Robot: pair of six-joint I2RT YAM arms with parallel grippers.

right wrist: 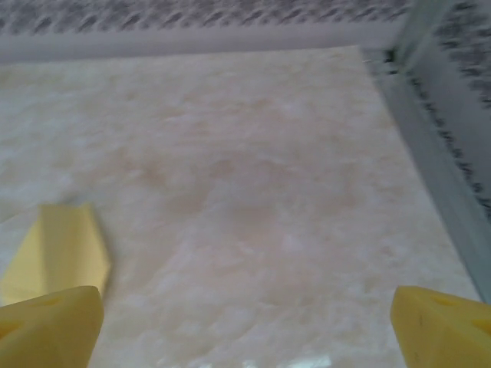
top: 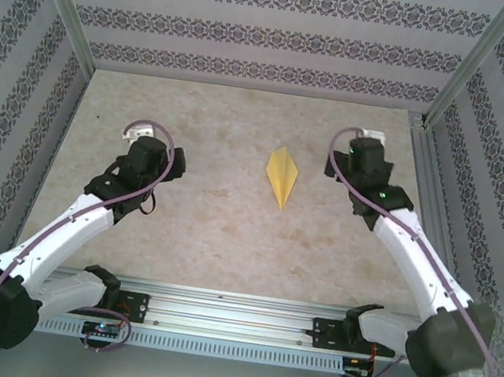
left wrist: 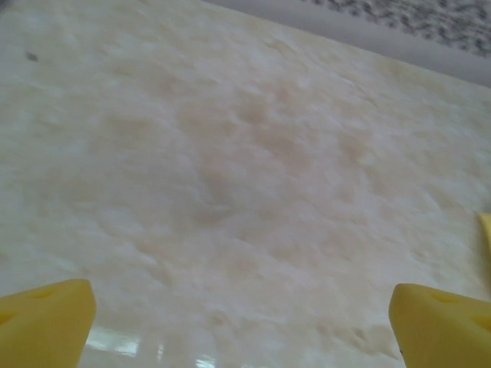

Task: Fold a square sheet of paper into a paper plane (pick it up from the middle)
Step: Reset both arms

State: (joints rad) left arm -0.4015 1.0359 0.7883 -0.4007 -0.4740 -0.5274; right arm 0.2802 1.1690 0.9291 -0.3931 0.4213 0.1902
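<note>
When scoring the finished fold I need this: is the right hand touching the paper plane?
Apart. The top external view shows bare table between the right hand and the paper plane, which lies flat on its own.

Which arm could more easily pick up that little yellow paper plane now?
Probably the right. The paper plane lies nearer the right hand, and the right wrist view shows it just beside that open hand. The left hand, also open, sits farther off.

The bench (top: 199, 228) looks like polished pale marble, glossy enough to mirror light. The plane (top: 282, 176) is matt yellow paper. Fingers (left wrist: 46, 322) are smooth yellow plastic.
</note>
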